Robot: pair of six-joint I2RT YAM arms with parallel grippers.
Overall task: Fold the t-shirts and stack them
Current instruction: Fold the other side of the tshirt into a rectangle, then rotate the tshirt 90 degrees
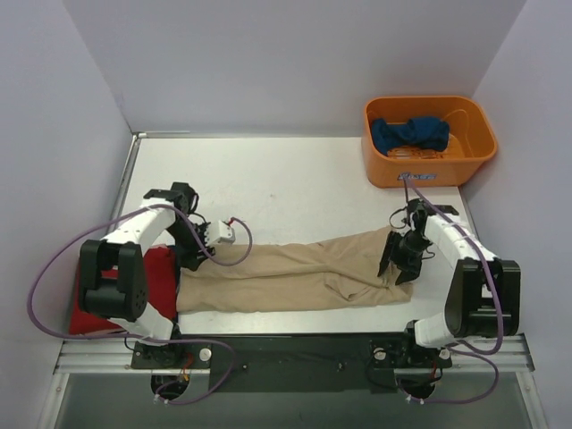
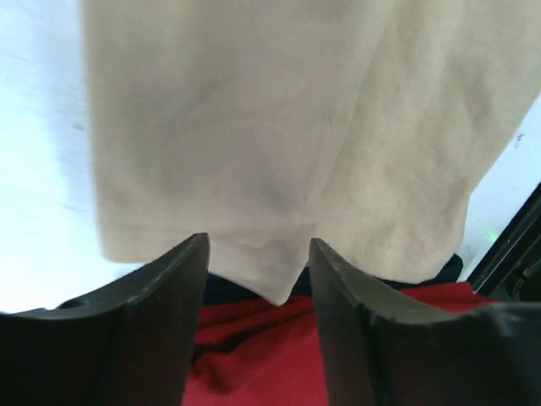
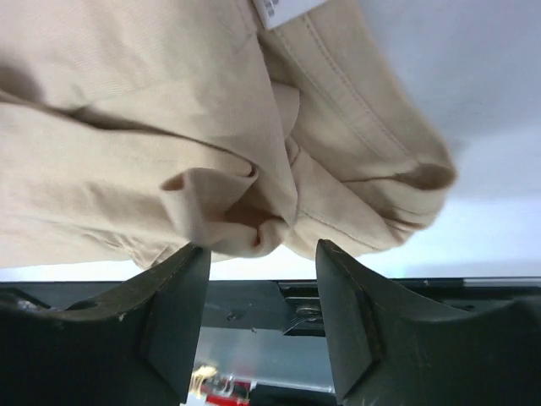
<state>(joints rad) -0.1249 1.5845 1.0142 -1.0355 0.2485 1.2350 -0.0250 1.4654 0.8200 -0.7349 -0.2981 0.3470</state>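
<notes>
Early stage, by the look of it: only red stacked on dark blue. Tan t-shirt (image 1: 286,273) lies half-folded and rumpled on the near tabletop (image 1: 295,188), long axis left-right, collar end at right. Red t-shirt (image 1: 159,266) sits at its left end. Blue t-shirt (image 1: 411,134) is in the orange bin (image 1: 429,170). Left end effector (image 2: 258,254) and right end effector (image 3: 262,262) are both spread at the tan edges, gripping nothing.

White shells, black joint housings on left arm (image 1: 143,219) and right arm (image 1: 456,241); looping purple cables (image 1: 30,304); matte black wedge jaws.
</notes>
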